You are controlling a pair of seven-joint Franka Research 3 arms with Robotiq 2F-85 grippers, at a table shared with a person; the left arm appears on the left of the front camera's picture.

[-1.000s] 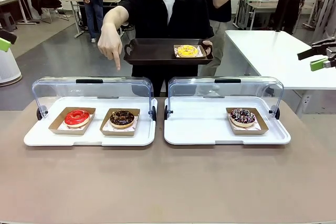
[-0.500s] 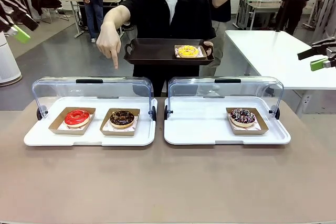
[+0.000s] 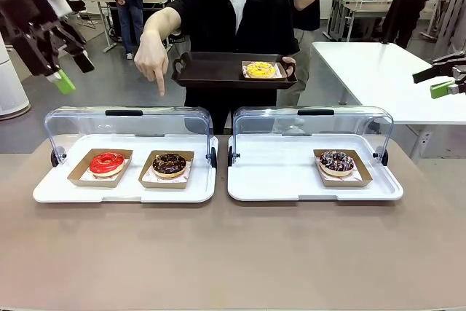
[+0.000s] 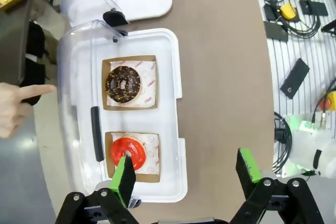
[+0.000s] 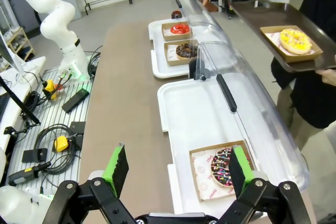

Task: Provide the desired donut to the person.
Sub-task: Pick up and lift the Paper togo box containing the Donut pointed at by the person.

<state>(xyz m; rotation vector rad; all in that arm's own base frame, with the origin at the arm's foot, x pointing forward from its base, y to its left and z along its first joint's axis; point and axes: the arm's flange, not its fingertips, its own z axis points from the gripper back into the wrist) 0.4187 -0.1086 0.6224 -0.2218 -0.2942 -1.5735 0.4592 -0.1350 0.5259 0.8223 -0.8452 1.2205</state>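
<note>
The person (image 3: 233, 12) holds a dark tray (image 3: 211, 72) carrying a yellow donut (image 3: 260, 70) and points a finger (image 3: 162, 91) down over the left case, roughly in line with the chocolate donut (image 3: 169, 163). Beside that one sits a red donut (image 3: 107, 162). In the right case lies a sprinkled donut (image 3: 336, 161). My left gripper (image 3: 73, 71) hangs open high at the far left; in its wrist view the gripper (image 4: 186, 174) looks down on the red donut (image 4: 128, 153) and chocolate donut (image 4: 123, 83). My right gripper (image 3: 431, 82) is open at the right edge, well to the right of the sprinkled donut (image 5: 226, 167).
Both white cases (image 3: 124, 191) (image 3: 291, 187) have clear lids (image 3: 127, 125) (image 3: 313, 125) swung up at their far side. A white side table (image 3: 371, 71) stands to the right. Bystanders are behind the person. Cables and tools (image 4: 294, 9) lie beside the brown table.
My left arm has swung in from the upper left edge, down and to the right, toward the left case. The right gripper, person and donuts have stayed put.
</note>
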